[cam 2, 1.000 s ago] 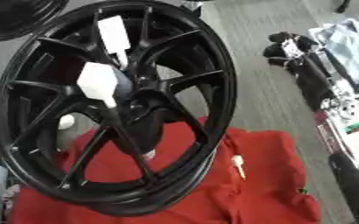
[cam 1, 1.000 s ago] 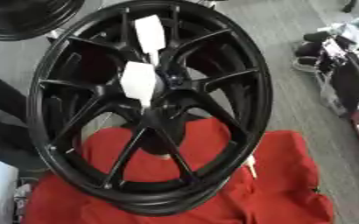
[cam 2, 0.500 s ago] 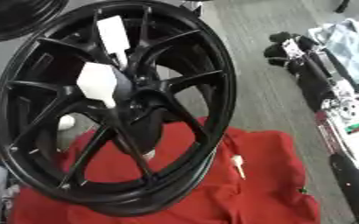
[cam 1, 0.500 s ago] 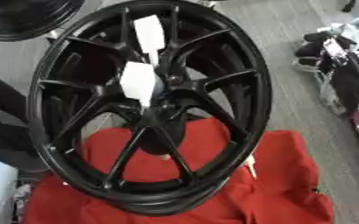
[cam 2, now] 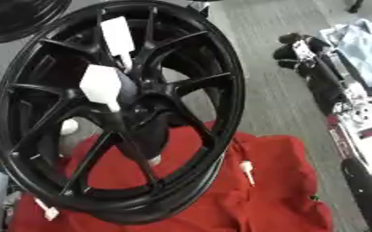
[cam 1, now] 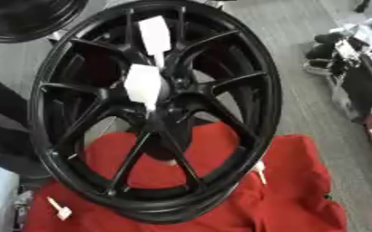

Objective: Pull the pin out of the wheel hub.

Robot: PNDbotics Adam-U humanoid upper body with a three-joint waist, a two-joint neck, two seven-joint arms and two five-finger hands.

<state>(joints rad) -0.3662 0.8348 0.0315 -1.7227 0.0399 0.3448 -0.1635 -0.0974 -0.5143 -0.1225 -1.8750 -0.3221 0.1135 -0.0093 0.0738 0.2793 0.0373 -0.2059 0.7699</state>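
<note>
**Only the right robot hand shows; white pins sit in the black wheel**

The left hand can't be seen in either eye view, so I cannot tell if its fingers are spread, pressed together or pinching something. The right hand shows at the right of both views, its fingers spread and holding nothing.

The big black wheel hub [cam 1: 154, 113] fills most of the view. It stands tilted, and its bottom rim rests on a red cloth [cam 1: 300, 190]. Thin black spokes run from the middle out to the rim.

A white pin [cam 1: 144, 85] with a wide flat head sticks out near the middle of the wheel. Its thin end points down into the black centre. A second white pin [cam 1: 155, 35] sits higher up, close to the top of the rim, between two spokes.

Two more small white pins lie loose on the red cloth. One [cam 2: 246, 171] is just beside the right side of the rim. The other [cam 1: 60, 209] is near the lower left of the wheel.

The floor [cam 1: 300, 108] is grey. Part of another dark wheel [cam 1: 22, 18] shows in the top left corner. The dark and pale thing over the floor to the right is my right hand, beside a pale cloth.
</note>
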